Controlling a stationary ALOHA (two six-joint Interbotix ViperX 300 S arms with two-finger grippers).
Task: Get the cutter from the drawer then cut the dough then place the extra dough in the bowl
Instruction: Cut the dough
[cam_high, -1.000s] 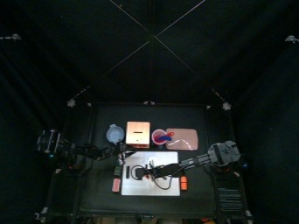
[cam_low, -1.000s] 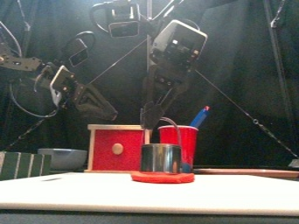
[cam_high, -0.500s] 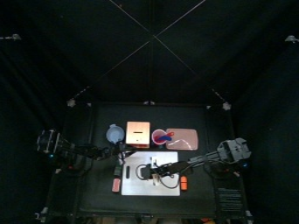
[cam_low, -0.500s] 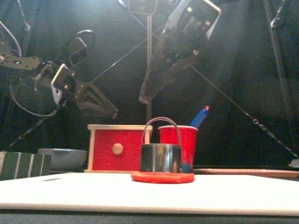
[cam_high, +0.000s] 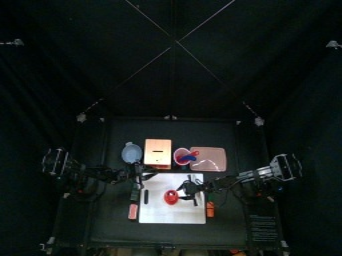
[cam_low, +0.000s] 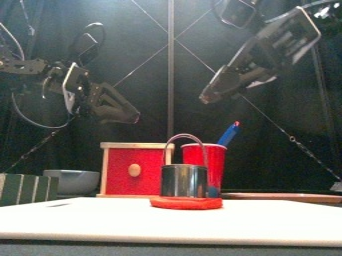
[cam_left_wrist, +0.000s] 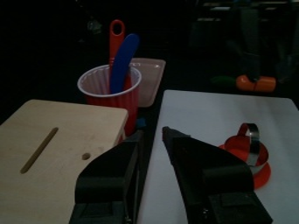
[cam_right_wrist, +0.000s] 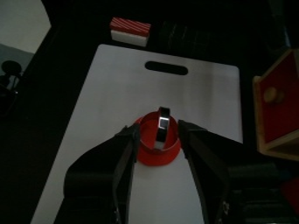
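A white cutting board (cam_low: 80, 222) fills the near part of a small black table (cam_high: 107, 230). On it lies a flat red dough disc (cam_low: 186, 204), and a round metal cutter (cam_low: 185, 180) stands upright on top, its wire handle up. The cutter is out of the drawer and cutting looks begun, though whether it has gone through cannot be told. Red dough shows around the cutter's foot, so moving the extra to the bowl is not yet done.

Above, the right gripper (cam_low: 211, 95) hangs empty, jaws spread. The left gripper (cam_low: 127, 113) hangs to the left, also empty, jaws slightly parted.

Behind the board stand a red cup (cam_low: 205, 165) with toy knives, a pale wooden box (cam_low: 134, 168) with its drawer shut, a blue-grey bowl (cam_low: 74, 180) at the left, and a pink tray (cam_high: 221, 158). Black curtains close the back.
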